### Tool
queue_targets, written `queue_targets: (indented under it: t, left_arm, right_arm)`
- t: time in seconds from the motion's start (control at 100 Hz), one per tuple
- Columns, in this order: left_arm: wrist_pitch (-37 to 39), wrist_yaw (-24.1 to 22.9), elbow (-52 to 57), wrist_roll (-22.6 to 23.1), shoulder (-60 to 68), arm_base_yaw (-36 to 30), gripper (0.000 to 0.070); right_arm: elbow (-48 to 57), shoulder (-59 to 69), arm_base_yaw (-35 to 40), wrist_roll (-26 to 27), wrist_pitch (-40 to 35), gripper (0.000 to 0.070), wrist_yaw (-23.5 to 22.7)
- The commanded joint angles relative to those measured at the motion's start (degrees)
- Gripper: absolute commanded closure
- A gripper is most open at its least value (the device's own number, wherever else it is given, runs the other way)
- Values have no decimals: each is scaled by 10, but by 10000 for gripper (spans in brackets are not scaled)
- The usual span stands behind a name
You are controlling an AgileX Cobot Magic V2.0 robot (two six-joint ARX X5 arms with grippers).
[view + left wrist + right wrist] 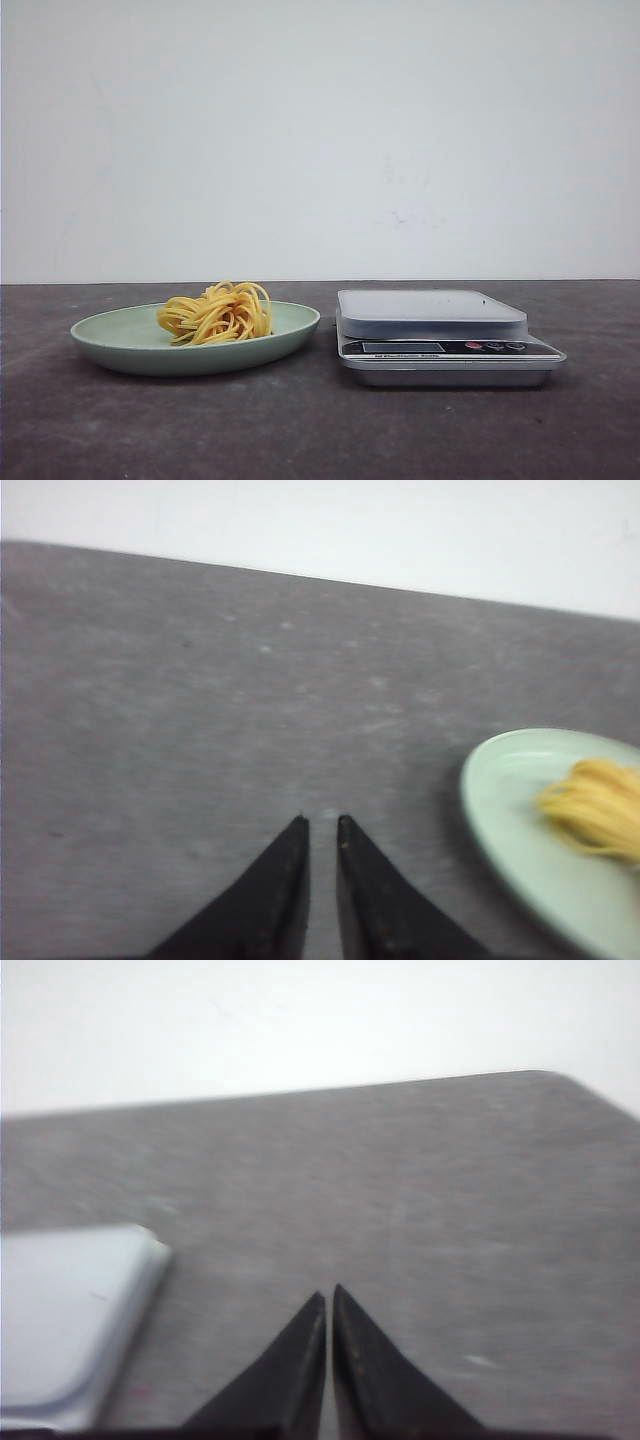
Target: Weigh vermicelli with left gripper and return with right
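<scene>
The vermicelli (218, 313), a small nest of yellow strands, lies on a pale green plate (110, 335) at the left of the table. It also shows in the left wrist view (595, 808) on the plate (510, 820). A silver kitchen scale (432, 312) with nothing on its platform stands to the right of the plate. Neither gripper shows in the front view. My left gripper (321, 822) hangs over bare table, left of the plate, fingertips a narrow slit apart and empty. My right gripper (328, 1292) is shut and empty over bare table, right of the scale (70, 1310).
The dark grey table (320, 430) runs back to a white wall. The scale's display and buttons (445, 347) face the front. The table's rounded far corner (560, 1078) shows in the right wrist view.
</scene>
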Motion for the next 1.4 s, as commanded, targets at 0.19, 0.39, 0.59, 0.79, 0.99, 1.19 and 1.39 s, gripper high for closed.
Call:
queue_targets:
  t: [0.19, 0.39, 0.59, 0.79, 0.99, 1.19, 1.39]
  left_arm:
    - [-19, 5, 164, -127, 83, 0, 686]
    - [-55, 34, 332, -92, 229, 0, 357]
    - [-55, 99, 445, -71, 329, 0, 231]
    - [-99, 97, 533, -64, 463, -54, 228]
    - [-114, 32, 574, -59, 634, -173, 226]
    - [-99, -27, 577, -73, 779, -263, 225]
    - [-105, -68, 577, -76, 873, -315, 211]
  right_arm:
    - [198, 54, 0, 98, -85, 697, -16]
    - [330, 162, 0, 54, -140, 448, -60]
    - [407, 228, 0, 45, -161, 214, -105]
    - [475, 275, 0, 14, -206, 214, -108]
    - [534, 318, 1, -16, -252, 214, -118]
    - [553, 344, 3, -24, -275, 214, -121]
    - [553, 348, 4, -28, -302, 214, -123]
